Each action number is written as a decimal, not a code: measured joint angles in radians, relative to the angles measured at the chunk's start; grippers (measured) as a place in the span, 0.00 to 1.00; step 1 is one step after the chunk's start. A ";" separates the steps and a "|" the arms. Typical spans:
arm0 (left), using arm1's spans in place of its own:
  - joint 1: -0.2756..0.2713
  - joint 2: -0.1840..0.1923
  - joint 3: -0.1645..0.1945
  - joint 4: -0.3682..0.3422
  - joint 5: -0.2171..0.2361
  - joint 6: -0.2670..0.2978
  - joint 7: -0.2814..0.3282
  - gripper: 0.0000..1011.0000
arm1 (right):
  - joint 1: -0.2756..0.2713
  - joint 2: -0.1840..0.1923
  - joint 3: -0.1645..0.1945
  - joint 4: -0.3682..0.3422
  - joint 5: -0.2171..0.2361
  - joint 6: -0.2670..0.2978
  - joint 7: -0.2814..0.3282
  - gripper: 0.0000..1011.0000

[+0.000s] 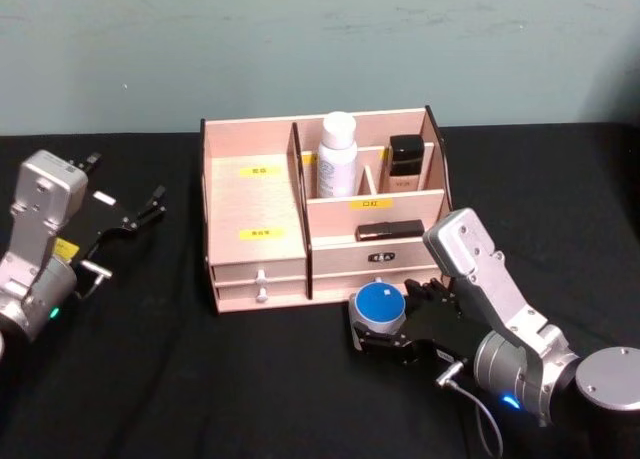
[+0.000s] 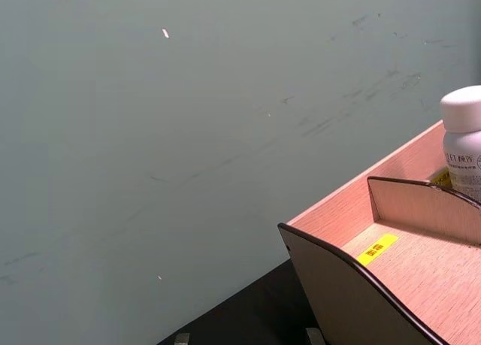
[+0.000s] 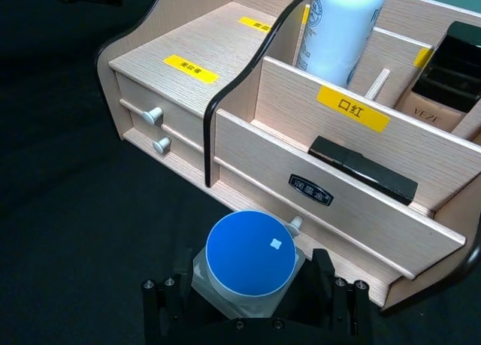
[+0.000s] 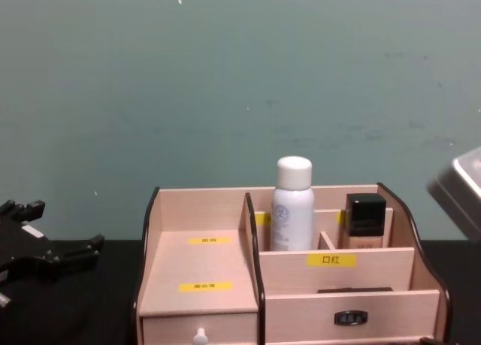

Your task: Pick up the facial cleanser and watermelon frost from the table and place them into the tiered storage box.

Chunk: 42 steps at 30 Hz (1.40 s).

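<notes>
The tiered storage box (image 1: 255, 129) (image 3: 353, 210) (image 4: 210, 202) (image 2: 338, 300) stands mid-table, pale wood with dark edges and yellow labels. A white bottle, the facial cleanser (image 1: 337, 157) (image 3: 338, 29) (image 4: 291, 206) (image 2: 462, 138), stands upright in a rear compartment. A small clear jar with a round blue lid, the watermelon frost (image 1: 380, 305) (image 3: 250, 255), sits low in front of the box's right drawer. My right gripper (image 1: 380, 324) (image 3: 250, 289) is open around the jar, its black fingers on either side. At the table's left side, my left gripper (image 1: 145, 209) (image 4: 45, 251) is open and holds nothing.
A dark-capped cosmetic bottle (image 1: 405, 164) (image 4: 366, 221) stands in the rear right compartment. A black stick (image 1: 390, 230) (image 3: 364, 168) lies in the tier below it. Three white-knobbed drawers (image 1: 260, 284) face me. Black cloth covers the table, and a grey-green wall stands behind it.
</notes>
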 joint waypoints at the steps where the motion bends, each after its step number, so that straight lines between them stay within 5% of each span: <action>1: 0.000 0.000 0.000 0.000 0.000 0.000 0.000 0.99 | 0.001 -0.001 0.000 0.002 -0.001 -0.002 0.001 0.99; 19: 0.000 0.000 0.000 0.000 0.000 0.000 0.000 0.99 | 0.008 -0.005 -0.004 0.019 -0.006 -0.016 0.009 0.99; 31: 0.000 0.000 0.000 0.000 0.000 0.000 0.000 0.99 | 0.007 -0.005 -0.004 0.017 -0.006 -0.015 0.008 0.72; 42: 0.000 0.000 0.000 0.000 0.000 0.000 0.000 0.99 | 0.007 -0.005 -0.004 0.016 -0.006 -0.014 0.007 0.71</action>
